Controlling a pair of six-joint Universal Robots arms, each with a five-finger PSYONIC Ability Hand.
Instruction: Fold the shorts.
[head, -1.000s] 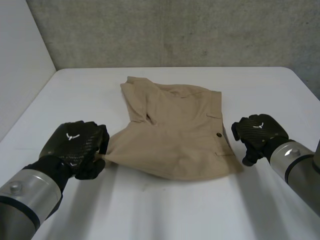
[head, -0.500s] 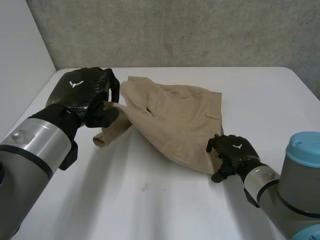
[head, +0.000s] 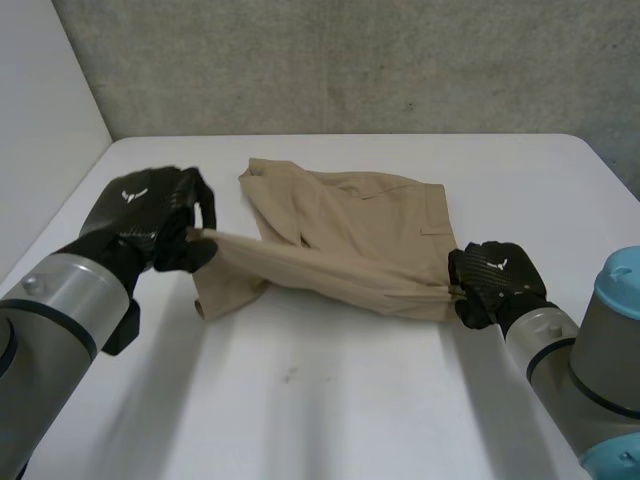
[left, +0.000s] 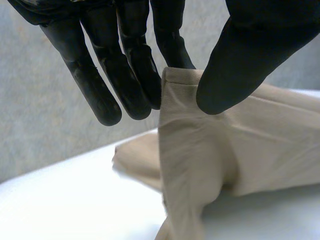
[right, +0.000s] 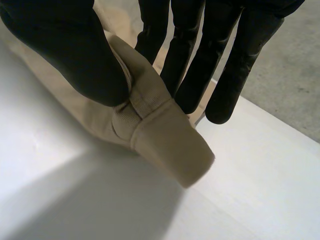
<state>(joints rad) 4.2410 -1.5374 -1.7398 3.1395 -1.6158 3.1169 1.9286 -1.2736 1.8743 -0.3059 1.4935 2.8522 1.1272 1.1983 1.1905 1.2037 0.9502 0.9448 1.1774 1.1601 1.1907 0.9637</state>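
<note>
- Head view: I see the tan shorts (head: 350, 225) on the white counter (head: 330, 400), on its far half, in front of a grey concrete wall (head: 350, 60).
- The near edge of the shorts is drawn into a taut band running from about 9 o'clock of the cloth to about 4 o'clock. The rest lies flat behind it, toward 12 o'clock.
- My left hand (head: 150, 212) sits at the 9 o'clock end of that band, raised off the counter, with its fingers curled onto the cloth. A flap of fabric droops from it down to the counter at about 7 o'clock.
- My right hand (head: 492, 280) is at the 4 o'clock corner, low by the counter and closed onto the cloth there.
- Left wrist view: the left hand (left: 125, 75) pinches a stitched hem of the shorts (left: 210, 155) between its thumb and the nearest finger. The other fingers hang straight beside the cloth.
- Below the pinch the fabric falls in folds to the counter (left: 60, 210).
- Right wrist view: the right hand (right: 65, 45) presses its thumb onto a rolled corner of the shorts (right: 160, 130), with straight fingers behind it, so the cloth is pinched between them.
- A belt loop shows on that corner, just beside the thumb. The roll's free end juts past the fingertips, close over the counter (right: 260, 170).
</note>
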